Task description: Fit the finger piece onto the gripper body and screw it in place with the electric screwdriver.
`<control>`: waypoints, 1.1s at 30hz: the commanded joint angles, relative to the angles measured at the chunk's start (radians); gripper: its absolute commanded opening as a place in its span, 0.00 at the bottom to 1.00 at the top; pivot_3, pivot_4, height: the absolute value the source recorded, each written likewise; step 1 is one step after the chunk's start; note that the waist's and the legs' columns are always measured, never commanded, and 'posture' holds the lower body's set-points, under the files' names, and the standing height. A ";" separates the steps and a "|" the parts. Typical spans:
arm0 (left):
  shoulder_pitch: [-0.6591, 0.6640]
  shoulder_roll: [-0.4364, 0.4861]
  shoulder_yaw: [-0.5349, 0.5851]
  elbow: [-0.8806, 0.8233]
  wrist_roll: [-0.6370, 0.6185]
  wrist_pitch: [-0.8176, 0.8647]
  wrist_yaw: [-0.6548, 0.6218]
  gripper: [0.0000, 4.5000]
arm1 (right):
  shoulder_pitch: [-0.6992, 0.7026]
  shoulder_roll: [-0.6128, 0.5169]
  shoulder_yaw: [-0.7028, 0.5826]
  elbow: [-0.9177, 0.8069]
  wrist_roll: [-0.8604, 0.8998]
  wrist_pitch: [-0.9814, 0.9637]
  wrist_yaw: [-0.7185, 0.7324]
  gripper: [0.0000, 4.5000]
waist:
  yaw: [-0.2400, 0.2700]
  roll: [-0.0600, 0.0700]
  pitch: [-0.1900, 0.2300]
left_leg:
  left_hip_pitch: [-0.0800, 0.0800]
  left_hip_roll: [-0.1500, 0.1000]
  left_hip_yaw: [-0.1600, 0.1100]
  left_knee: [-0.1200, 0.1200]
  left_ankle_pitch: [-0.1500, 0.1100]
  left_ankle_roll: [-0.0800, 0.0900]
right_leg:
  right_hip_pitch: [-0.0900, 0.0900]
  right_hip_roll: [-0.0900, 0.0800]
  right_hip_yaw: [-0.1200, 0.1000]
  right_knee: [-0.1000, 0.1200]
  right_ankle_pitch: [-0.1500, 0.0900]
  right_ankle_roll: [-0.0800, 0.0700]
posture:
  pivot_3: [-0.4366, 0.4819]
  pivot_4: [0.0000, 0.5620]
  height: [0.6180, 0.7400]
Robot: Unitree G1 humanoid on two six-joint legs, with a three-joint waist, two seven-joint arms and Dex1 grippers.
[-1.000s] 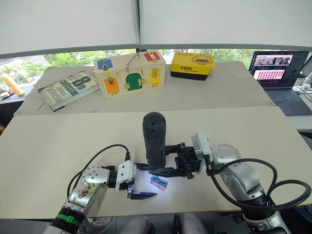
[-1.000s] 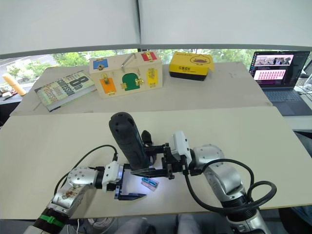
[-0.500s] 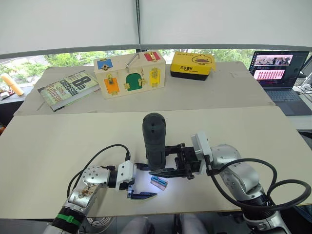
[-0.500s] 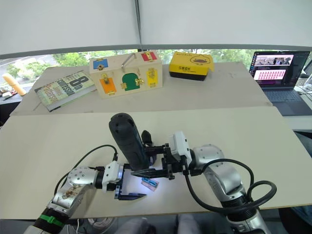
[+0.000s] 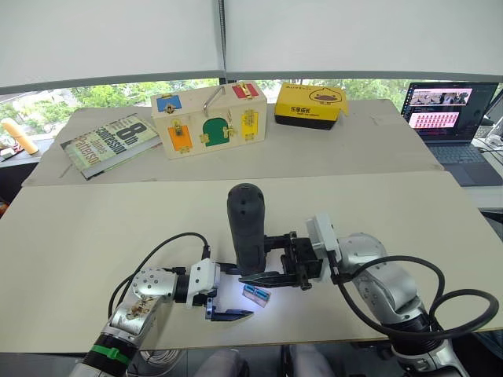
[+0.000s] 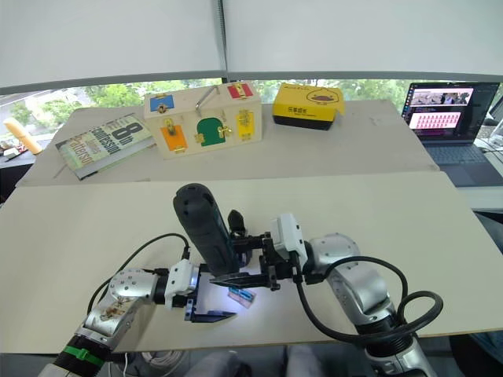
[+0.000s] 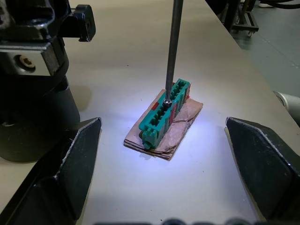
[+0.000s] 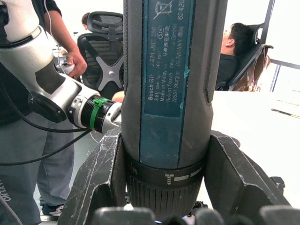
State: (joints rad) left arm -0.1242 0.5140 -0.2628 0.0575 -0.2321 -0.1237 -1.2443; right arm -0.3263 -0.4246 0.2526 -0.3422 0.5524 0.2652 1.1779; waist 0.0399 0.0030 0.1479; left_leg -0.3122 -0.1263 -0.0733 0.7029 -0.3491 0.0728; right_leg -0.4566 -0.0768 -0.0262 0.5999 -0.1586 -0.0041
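Left wrist view: screwdriver bit on the green tray

Right hand (image 5: 277, 263), below frame centre, clamps the upright electric screwdriver (image 5: 247, 228). Its thin bit (image 7: 172, 47) touches a small green tray (image 7: 165, 111) lying on brown paper, lit white, on the surface (image 5: 118, 228). Left hand (image 5: 228, 290), spread wide, holds nothing and flanks the tray. The screwdriver body hides the bit in the head views.

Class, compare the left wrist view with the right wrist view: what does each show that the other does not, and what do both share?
Left wrist only: the bit touching a green screw holder on the lit table, between the open left gripper.
Right wrist only: the screwdriver label, the right gripper's fingers clamping it, people and office chairs.
Both: parts of the same screwdriver.
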 commanded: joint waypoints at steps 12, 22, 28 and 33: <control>0.023 -0.012 -0.061 0.055 0.046 0.038 0.010 1.00 | -0.010 -0.013 -0.011 -0.036 0.025 -0.003 -0.003 0.42 | 0.000 0.000 0.000 | 0.000 0.000 0.000 0.000 0.000 0.000 | 0.000 0.000 0.000 0.000 0.000 0.000 | 0.48 0.27 1.00; 0.021 -0.014 -0.061 0.062 0.048 0.034 0.010 1.00 | -0.007 -0.014 -0.013 -0.034 0.029 0.000 -0.002 0.42 | 0.000 0.000 0.000 | 0.000 0.000 0.000 0.000 0.000 0.000 | 0.000 0.000 0.000 -0.001 0.000 0.000 | 0.48 0.27 1.00; 0.018 -0.015 -0.059 0.066 0.048 0.035 0.011 1.00 | -0.010 -0.008 -0.011 -0.021 0.022 -0.008 -0.001 0.42 | 0.000 0.000 0.000 | 0.000 0.000 0.000 0.000 0.000 0.000 | 0.000 0.000 0.000 -0.001 0.000 0.000 | 0.48 0.27 1.00; 0.015 -0.017 -0.058 0.071 0.048 0.035 0.011 1.00 | -0.013 -0.005 -0.009 -0.011 0.017 -0.012 -0.001 0.42 | 0.001 0.000 0.000 | 0.000 0.000 0.000 0.000 0.000 0.000 | 0.000 0.000 0.000 -0.001 0.000 0.001 | 0.48 0.27 1.00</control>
State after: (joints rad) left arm -0.1288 0.5096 -0.2629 0.0627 -0.2317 -0.1239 -1.2452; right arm -0.3264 -0.4405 0.2576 -0.3311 0.5529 0.2674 1.1765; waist 0.0408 0.0030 0.1479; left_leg -0.3124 -0.1262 -0.0736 0.7028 -0.3491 0.0727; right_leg -0.4561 -0.0768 -0.0262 0.5986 -0.1581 -0.0034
